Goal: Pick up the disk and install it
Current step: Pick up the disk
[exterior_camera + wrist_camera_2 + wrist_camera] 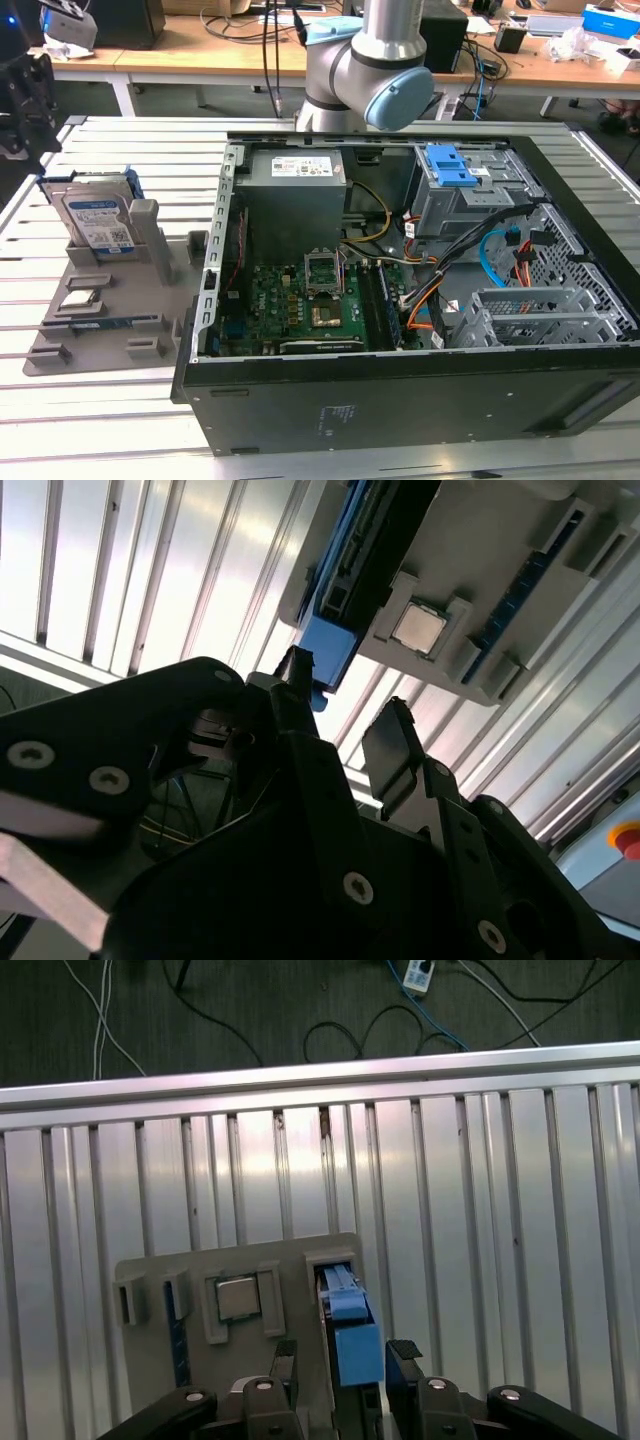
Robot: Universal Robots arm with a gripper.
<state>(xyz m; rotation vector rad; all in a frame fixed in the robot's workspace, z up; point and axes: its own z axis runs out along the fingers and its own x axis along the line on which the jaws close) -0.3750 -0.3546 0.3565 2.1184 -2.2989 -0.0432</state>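
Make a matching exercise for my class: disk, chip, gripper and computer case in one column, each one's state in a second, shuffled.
1 disk
2 chip
3 gripper
4 case

A lying flat in the holder
B open, astride the disk
C upright in the holder
D side open

Pairs: 1-C, 2-A, 3-B, 4-D

On slatted aluminium table [100, 430], at the exterior view's left: grey plastic holder tray [150, 335]; beside it, at the right: open black computer case [400, 400]; upright in tray slot: flat silver-grey blue-framed disk [97, 220]; flat in recess nearer camera: square silver processor chip [80, 298]; over disk: black gripper [343, 1353], fingers [402, 1356] spread either side.
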